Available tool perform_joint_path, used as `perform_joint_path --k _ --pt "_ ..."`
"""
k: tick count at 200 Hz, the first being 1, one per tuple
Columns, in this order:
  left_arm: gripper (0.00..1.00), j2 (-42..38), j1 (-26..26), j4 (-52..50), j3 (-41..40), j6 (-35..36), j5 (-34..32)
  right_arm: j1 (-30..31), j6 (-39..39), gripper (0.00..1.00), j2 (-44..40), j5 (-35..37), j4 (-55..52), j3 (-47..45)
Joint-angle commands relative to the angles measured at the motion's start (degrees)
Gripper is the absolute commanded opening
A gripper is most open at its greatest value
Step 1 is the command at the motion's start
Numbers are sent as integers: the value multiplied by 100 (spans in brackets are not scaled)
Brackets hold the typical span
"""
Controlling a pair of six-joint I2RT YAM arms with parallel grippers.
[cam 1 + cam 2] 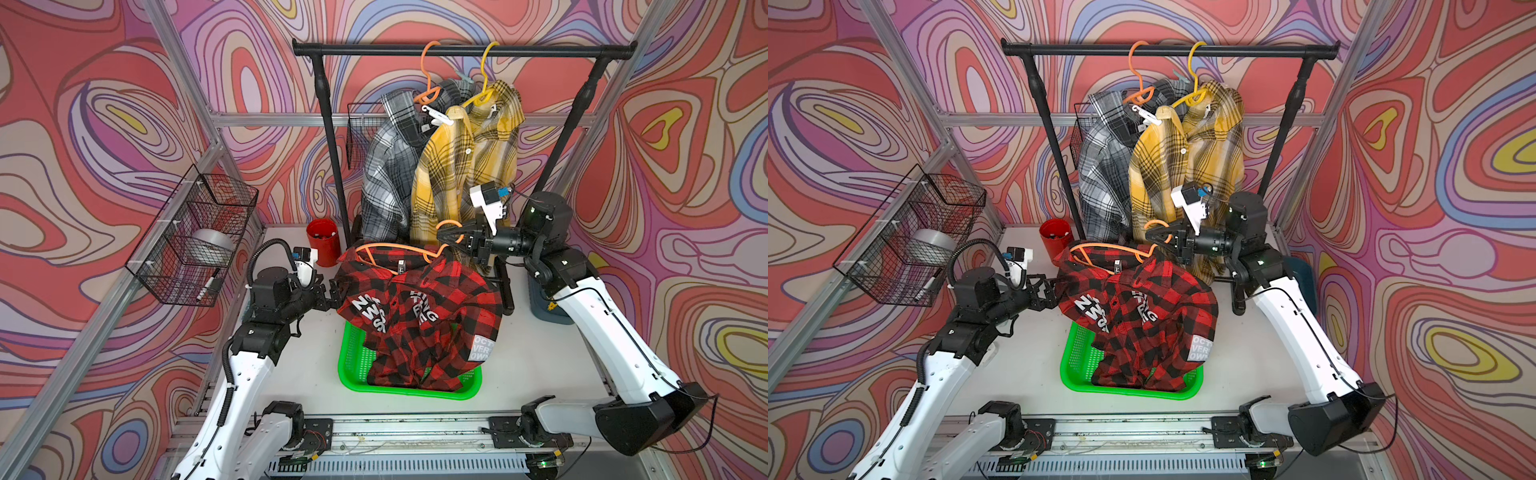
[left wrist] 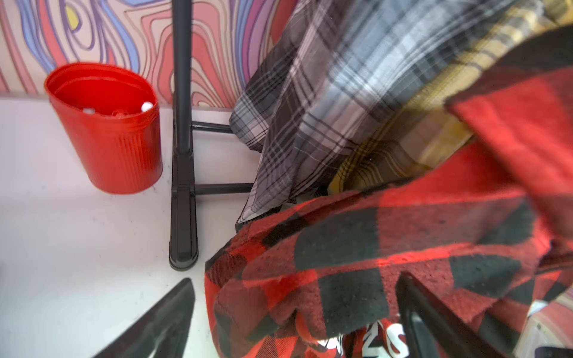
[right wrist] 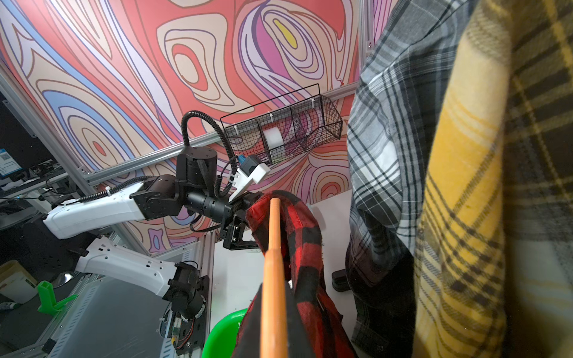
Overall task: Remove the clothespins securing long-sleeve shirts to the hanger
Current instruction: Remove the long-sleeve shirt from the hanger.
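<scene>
Right end effector (image 1: 451, 236) clamps the orange plastic hanger (image 1: 395, 248), holding the red-and-black check flannel shirt (image 1: 419, 316) over the green plastic basket (image 1: 409, 392) (to drop it in, probably). Left end effector (image 1: 334, 293) gapes open at its shoulder, empty. White plastic clothespin (image 1: 436, 116) grips the grey plaid shirt (image 1: 386, 174).

— Room beside the green basket (image 1: 352, 384)?
— Bare table (image 1: 301, 361) either side; centre blocked by red-and-black shirt (image 1: 436, 318) on orange hanger (image 1: 399, 248); behind, red bucket (image 1: 322, 246) just beside rack post (image 1: 333, 166); hanging shirts (image 1: 461, 166) filling most of the gap between posts.
</scene>
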Motion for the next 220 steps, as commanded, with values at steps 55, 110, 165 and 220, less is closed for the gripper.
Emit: perform_joint_path --k 55,110,165,220 --pt "86 665 -20 -84 337 1138 398 171 127 0 81 -445 284 51" --pt "9 785 -20 25 329 1011 406 183 217 0 103 -493 434 51" --pt "0 413 -20 443 -46 500 -196 184 241 0 181 -219 450 72" --pt "0 204 -20 -273 -675 -878 -1620 184 -111 0 257 129 -174 487"
